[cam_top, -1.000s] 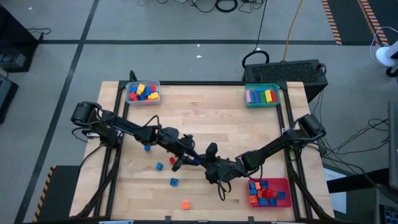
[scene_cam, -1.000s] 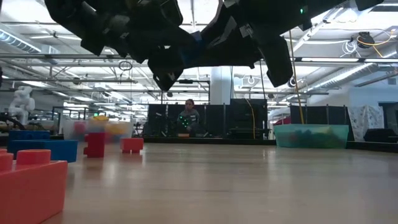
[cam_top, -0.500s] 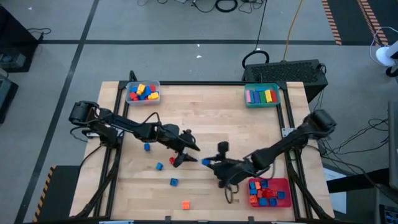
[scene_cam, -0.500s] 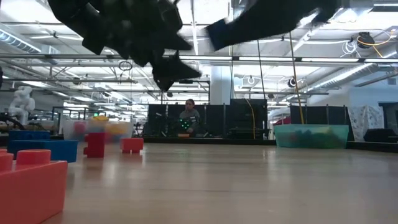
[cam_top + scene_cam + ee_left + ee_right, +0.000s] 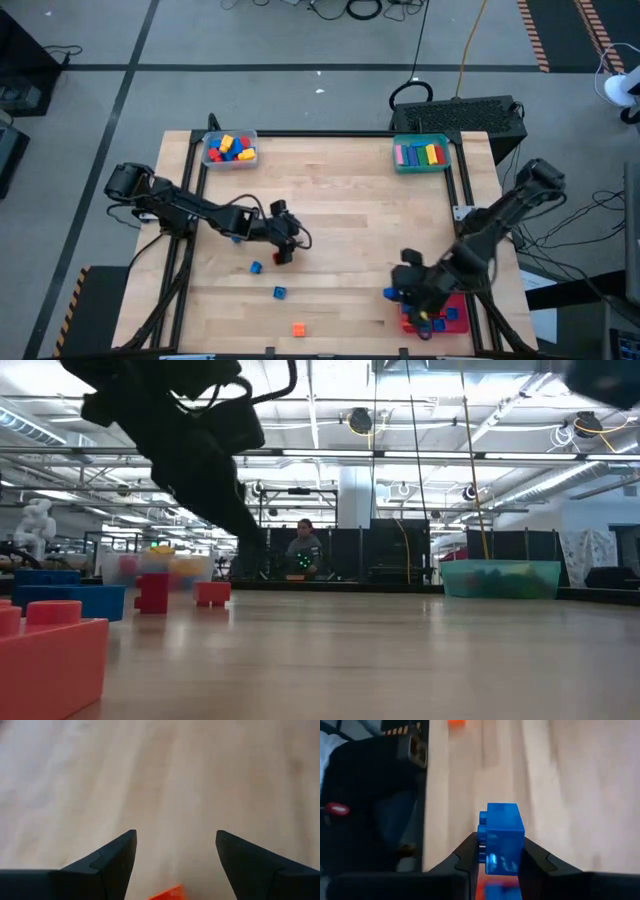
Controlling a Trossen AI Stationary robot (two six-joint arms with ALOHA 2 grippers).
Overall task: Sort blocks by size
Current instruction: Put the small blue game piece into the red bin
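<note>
My right gripper point(image 5: 392, 292) point(image 5: 501, 841) is shut on a blue block point(image 5: 388, 294) point(image 5: 504, 835) at the left rim of the red tray point(image 5: 452, 300). My left gripper point(image 5: 284, 248) point(image 5: 175, 837) stands open left of the table's middle, tipped down over a small red block point(image 5: 278, 258) point(image 5: 167, 893) that lies on the wood between its fingers, untouched. Loose on the table lie three blue blocks point(image 5: 256, 267) point(image 5: 279, 292) and an orange one point(image 5: 298, 329). My right gripper pinches the blue block between its two fingers, one on the studded face point(image 5: 483, 842) and one on the opposite face. The fingers slant downward. The block is lifted clear of the table and sticks out past the fingertips.
A clear tray point(image 5: 230, 148) of mixed blocks stands at the far left, and a teal tray point(image 5: 421, 153) of long bars at the far right. The red tray holds red and blue blocks. In the low view, red point(image 5: 45, 650) and blue point(image 5: 70, 600) blocks stand near the camera.
The two grippers met at the table's middle over the blue block. My left gripper let go, opened, drew back toward the left edge and tipped down. My right gripper carried the block up and toward the red tray at the near right, rolling as it went.
</note>
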